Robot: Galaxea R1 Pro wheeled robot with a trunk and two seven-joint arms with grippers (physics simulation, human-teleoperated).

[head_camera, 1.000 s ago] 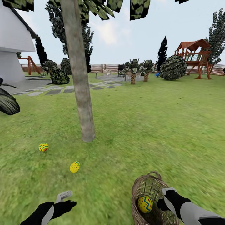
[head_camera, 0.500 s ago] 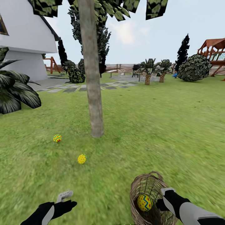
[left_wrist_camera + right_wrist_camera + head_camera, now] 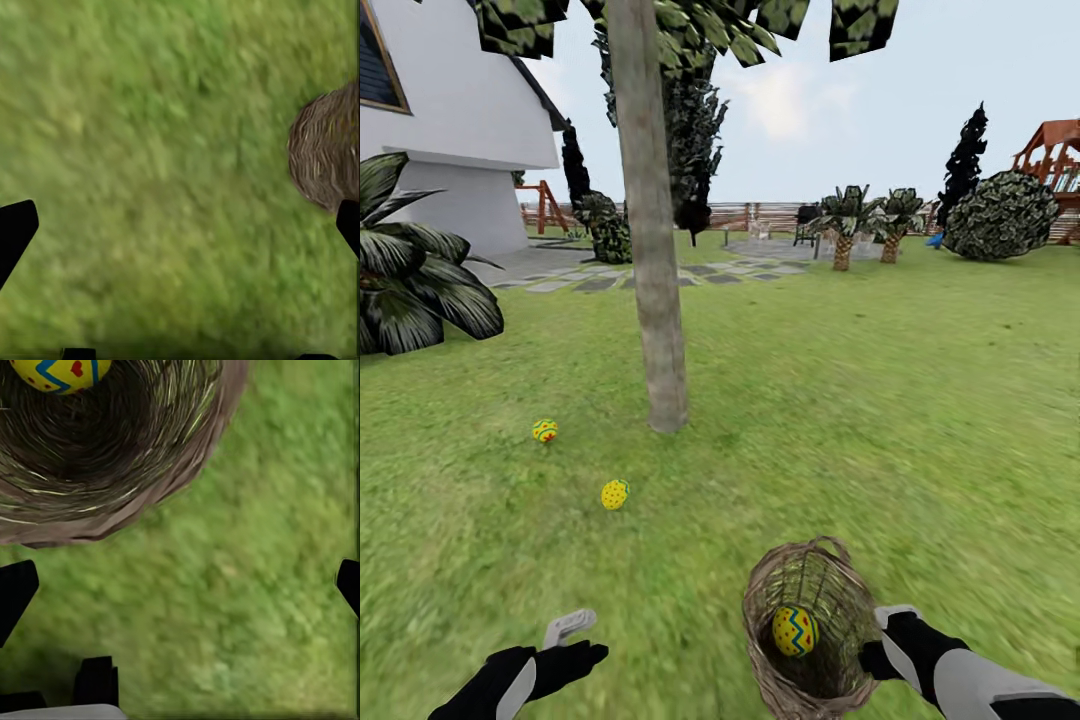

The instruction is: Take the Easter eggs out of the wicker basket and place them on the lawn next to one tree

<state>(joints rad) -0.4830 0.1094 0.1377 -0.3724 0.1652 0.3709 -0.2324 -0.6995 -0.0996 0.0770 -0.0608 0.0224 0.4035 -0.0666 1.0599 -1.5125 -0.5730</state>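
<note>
Wicker basket (image 3: 807, 630) at lower centre holds one glossy yellow egg (image 3: 795, 631). Beside it, the right end effector (image 3: 180, 577) is spread wide over grass, empty. The left end effector (image 3: 180, 221) is spread likewise.

No legible text, labels, brand marks, numbers or signs appear in any view. The only markings present are painted decoration, not characters: the egg (image 3: 795, 631) in the wicker basket (image 3: 765, 590) carries a blue zigzag band and red marks on yellow, and the two eggs on the lawn (image 3: 920, 400) near the tree (image 3: 657, 300), the nearer egg (image 3: 615, 494) and the farther egg (image 3: 545, 431), show coloured patterning too small to resolve.
</note>
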